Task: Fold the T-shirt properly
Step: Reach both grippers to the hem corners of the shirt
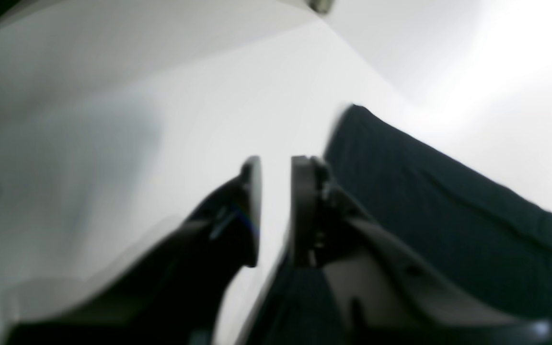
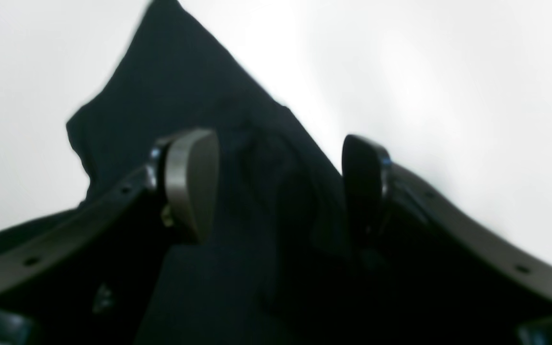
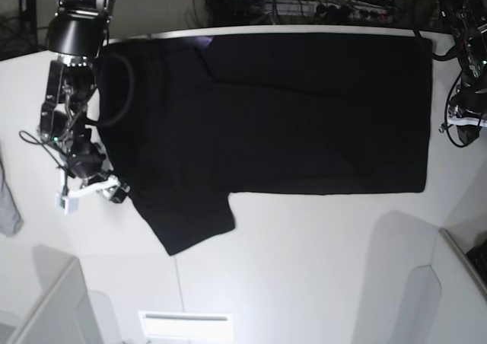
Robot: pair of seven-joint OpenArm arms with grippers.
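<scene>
Right gripper [image 2: 281, 187] hangs wide open over the black T-shirt [image 3: 266, 108], at the sleeve near the white counter's [image 3: 319, 268] left edge. Left gripper [image 1: 276, 211], jaws narrowly apart and holding nothing, sits beside the shirt's hem at the right edge. Shirt lies flat along the far edge.

The right gripper [image 2: 276, 187] hangs by the bench's left edge, jaws spread wide. The left gripper [image 1: 276, 211] sits at the far right edge, its fingers [image 1: 252, 211] seemingly parted by a narrow gap, though blurred.
</scene>
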